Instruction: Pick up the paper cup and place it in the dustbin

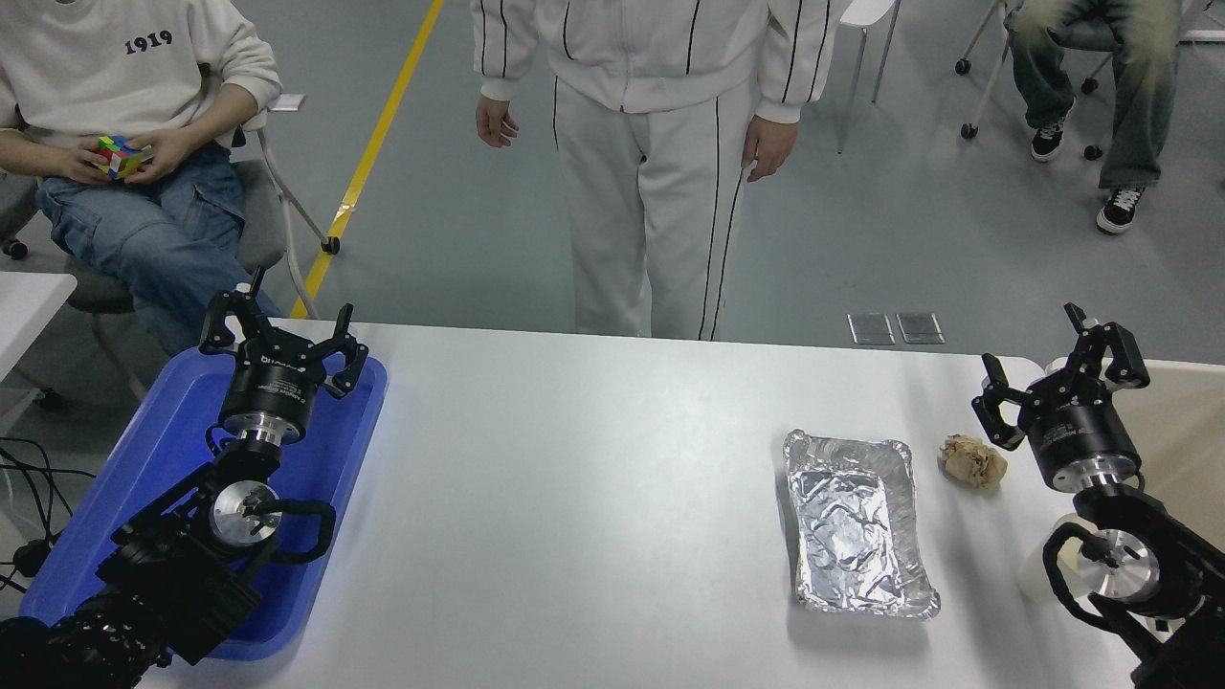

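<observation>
The paper cup (1035, 572) is an off-white shape at the table's right front edge, mostly hidden behind my right arm's wrist joint. The dustbin (1182, 431) is a beige bin just past the table's right edge, partly hidden by my right arm. My right gripper (1045, 362) is open and empty. It is raised over the table's far right corner, next to the bin's rim and well beyond the cup. My left gripper (280, 323) is open and empty, parked over the blue tray at the lower left.
A silver foil tray (858, 522) lies right of the table's middle, with a crumpled brown paper ball (972, 461) between it and my right gripper. A flat blue tray (163, 459) lies at the left. A person stands at the far edge; others sit behind.
</observation>
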You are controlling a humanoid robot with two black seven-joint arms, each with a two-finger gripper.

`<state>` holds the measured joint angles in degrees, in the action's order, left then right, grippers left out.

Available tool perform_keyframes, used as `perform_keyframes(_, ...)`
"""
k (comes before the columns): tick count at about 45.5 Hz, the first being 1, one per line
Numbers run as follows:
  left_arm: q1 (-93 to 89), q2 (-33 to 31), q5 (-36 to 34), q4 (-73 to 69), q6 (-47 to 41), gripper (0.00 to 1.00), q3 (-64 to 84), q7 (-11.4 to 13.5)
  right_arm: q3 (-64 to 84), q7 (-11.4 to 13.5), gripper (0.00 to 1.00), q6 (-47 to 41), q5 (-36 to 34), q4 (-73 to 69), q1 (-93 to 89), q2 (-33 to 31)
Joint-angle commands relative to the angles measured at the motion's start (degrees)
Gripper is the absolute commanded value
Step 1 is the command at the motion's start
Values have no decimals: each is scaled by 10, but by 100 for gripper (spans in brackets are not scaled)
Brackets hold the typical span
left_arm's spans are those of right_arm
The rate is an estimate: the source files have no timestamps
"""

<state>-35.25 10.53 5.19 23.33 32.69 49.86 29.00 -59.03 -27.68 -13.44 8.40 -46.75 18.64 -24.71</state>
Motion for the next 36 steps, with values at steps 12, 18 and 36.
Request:
perform_keyframes(12,0,0,0,0,0,100,1,0,1,0,100,0,0,-2,-1,-1)
perform_keyframes(18,0,0,0,0,0,100,0,0,1,0,100,0,0,-2,0,-1)
perform_keyframes(36,0,0,0,0,0,100,1,0,1,0,100,2,0,-2,5,1)
